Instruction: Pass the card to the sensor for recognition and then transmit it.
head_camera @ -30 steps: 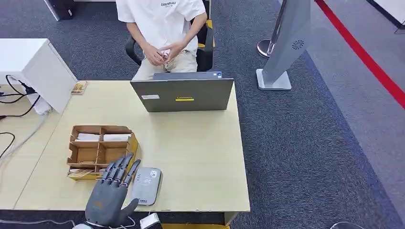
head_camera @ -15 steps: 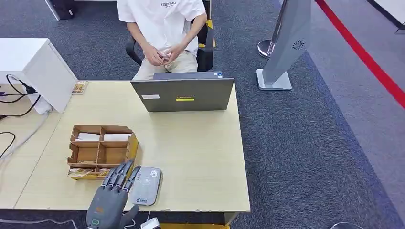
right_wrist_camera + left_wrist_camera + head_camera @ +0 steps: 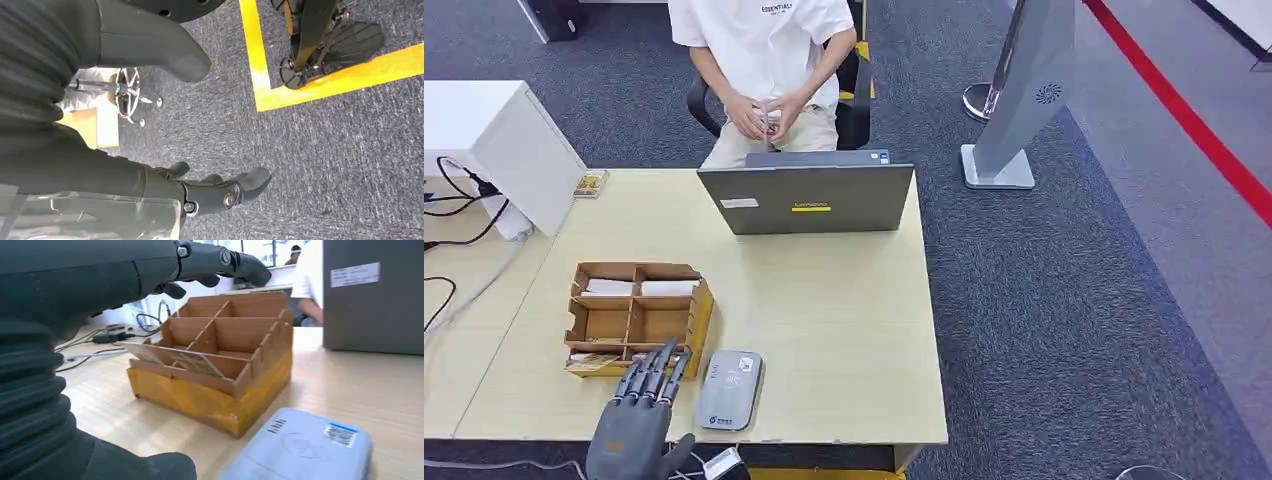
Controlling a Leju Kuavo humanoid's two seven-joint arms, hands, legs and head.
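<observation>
A wooden card box (image 3: 636, 316) (image 3: 220, 355) with several compartments stands on the table's near left. Cards (image 3: 596, 362) (image 3: 172, 359) lean in its nearest compartment, and white cards (image 3: 639, 288) lie in the far ones. A grey card sensor (image 3: 730, 388) (image 3: 305, 447) lies flat just right of the box. My left hand (image 3: 636, 424) (image 3: 105, 280) hovers at the table's front edge, fingers spread and pointing at the box's near side, holding nothing. My right hand (image 3: 150, 125) hangs over the carpet floor, fingers apart and empty.
A grey laptop (image 3: 807, 198) stands open at the table's far edge, its back toward me. A person in a white shirt (image 3: 764, 55) sits behind it. A white cabinet (image 3: 499, 140) and cables (image 3: 459, 200) are at the left. A grey kiosk stand (image 3: 1019, 90) is on the right.
My left hand has pulled back toward the table's front edge and shifted left, off the sensor's near corner. The box, sensor and laptop have stayed put.
</observation>
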